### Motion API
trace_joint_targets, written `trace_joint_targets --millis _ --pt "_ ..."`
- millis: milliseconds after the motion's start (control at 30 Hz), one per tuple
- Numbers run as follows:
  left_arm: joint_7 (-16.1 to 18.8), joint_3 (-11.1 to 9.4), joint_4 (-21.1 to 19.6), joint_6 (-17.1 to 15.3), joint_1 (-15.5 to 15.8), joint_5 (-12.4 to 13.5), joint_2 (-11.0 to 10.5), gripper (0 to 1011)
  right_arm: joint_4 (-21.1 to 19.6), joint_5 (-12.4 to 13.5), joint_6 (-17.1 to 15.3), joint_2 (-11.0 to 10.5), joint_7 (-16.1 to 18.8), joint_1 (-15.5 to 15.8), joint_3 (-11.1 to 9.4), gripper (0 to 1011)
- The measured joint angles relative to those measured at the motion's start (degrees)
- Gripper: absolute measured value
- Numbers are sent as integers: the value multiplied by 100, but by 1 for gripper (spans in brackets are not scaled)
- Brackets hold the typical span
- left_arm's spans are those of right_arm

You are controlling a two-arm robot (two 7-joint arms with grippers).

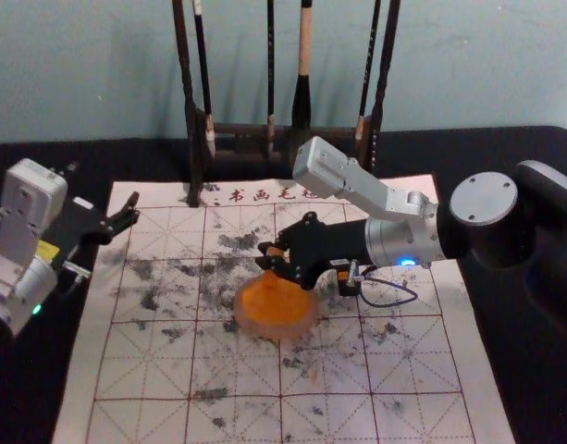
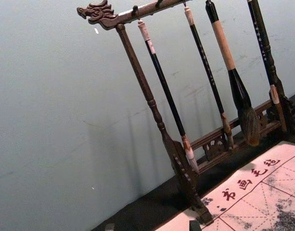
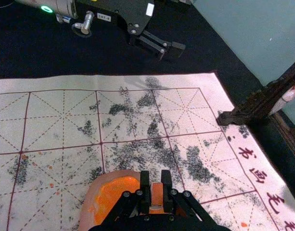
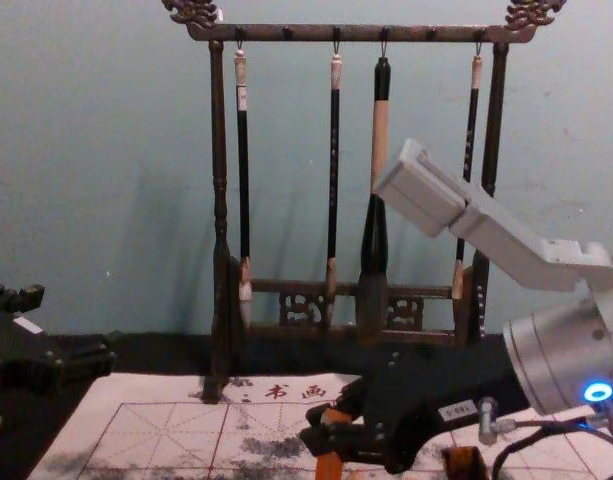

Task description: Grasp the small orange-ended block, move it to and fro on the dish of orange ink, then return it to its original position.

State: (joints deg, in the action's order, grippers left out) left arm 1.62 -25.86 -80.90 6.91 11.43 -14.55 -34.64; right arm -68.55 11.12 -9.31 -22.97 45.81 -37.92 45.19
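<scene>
My right gripper (image 1: 270,259) is over the dish of orange ink (image 1: 277,309), toward its far side, shut on the small block (image 1: 276,252). In the right wrist view, the gripper (image 3: 157,185) pinches the orange-tinted block (image 3: 157,195) between its two fingers, with the ink dish (image 3: 111,195) right beside and below. From the chest view, my right gripper (image 4: 321,428) holds the block (image 4: 329,465) upright; its lower end is cut off there. Whether the block touches the ink cannot be told. My left gripper (image 1: 129,218) stays parked at the mat's far left, fingers apart.
A dark wooden rack (image 4: 219,200) with several hanging brushes stands behind the gridded, ink-stained mat (image 1: 144,370). A small dark block with an orange top (image 1: 343,277) sits under the right wrist, near a looped cable (image 1: 403,298).
</scene>
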Motion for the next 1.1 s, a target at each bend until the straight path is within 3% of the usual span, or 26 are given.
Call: trace_joint_targets --millis 1100 --pt "0 0 0 0 0 0 0 1002 -145 50 -39 -150 55 11 97 121"
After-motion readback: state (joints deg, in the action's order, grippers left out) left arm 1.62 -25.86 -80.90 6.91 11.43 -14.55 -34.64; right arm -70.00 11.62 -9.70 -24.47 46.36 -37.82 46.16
